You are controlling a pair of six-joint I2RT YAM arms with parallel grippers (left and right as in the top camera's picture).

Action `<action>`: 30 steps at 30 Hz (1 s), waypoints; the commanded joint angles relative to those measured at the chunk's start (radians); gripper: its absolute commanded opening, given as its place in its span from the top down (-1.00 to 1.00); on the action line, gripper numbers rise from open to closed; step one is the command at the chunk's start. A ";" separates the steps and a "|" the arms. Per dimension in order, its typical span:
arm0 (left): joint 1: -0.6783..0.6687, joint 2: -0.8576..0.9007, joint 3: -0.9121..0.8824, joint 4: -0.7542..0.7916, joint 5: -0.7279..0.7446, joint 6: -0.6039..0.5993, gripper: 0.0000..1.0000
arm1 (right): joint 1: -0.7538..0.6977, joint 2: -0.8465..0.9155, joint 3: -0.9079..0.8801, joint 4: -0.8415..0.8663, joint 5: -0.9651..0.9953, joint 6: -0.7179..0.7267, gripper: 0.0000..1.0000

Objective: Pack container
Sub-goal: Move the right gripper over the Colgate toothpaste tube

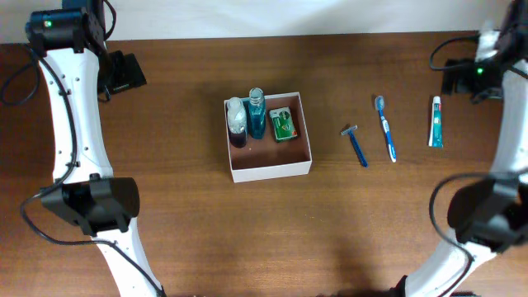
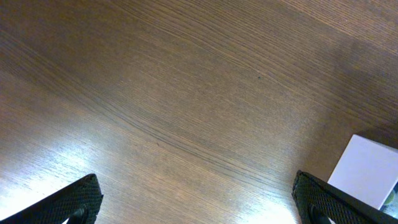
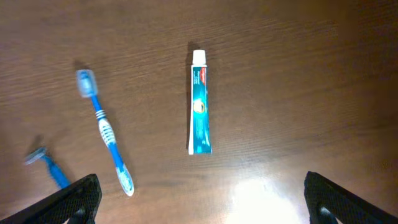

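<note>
Container [image 1: 272,171] on counter [image 1: 190,223], partly filled.
Razor [image 3: 50,167], toothbrush [image 3: 106,134], toothpaste [image 3: 199,112] lie at its 3 o'clock; left hand [image 2: 196,202] and right hand [image 3: 204,199] both spread apart.

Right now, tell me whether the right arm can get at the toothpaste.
Probably yes: the toothpaste lies flat on the table just ahead of the open right gripper, apart from the toothbrush, with nothing over it.

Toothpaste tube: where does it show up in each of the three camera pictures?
Overhead: the toothpaste tube lies near the right edge.
Left wrist: not in it.
Right wrist: the tube lies at the centre.
Shared landmark: the blue toothbrush, to the tube's left in both.
</note>
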 commanded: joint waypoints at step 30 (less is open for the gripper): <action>0.002 -0.008 -0.003 0.000 0.000 0.009 -0.99 | -0.079 0.398 0.013 0.158 -0.096 -0.007 -0.98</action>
